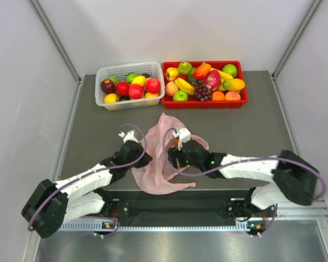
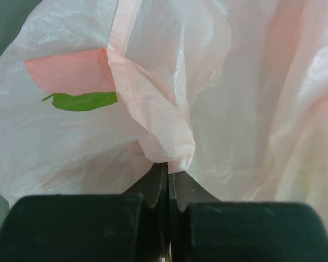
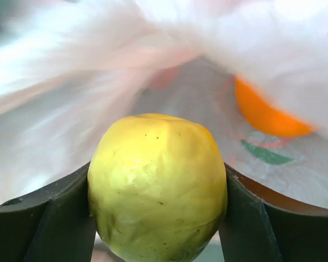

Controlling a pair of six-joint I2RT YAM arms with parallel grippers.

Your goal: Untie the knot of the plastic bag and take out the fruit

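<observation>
The pink plastic bag [image 1: 157, 153] lies crumpled at the near middle of the table. My left gripper [image 1: 144, 158] is shut on a fold of the bag [image 2: 164, 142] at its left side. My right gripper [image 1: 172, 158] is inside the bag's right side, shut on a yellow-green fruit [image 3: 157, 188] held between both fingers. An orange fruit [image 3: 265, 115] lies further inside the bag. The bag film [image 3: 71, 103] lies around my right gripper. The knot is not in view. A grape bunch from the bag is not in view.
A white basket [image 1: 101, 72] of fruit stands at the back left. A red tray [image 1: 244, 94] of fruit stands at the back right. Grey walls close in the table on three sides.
</observation>
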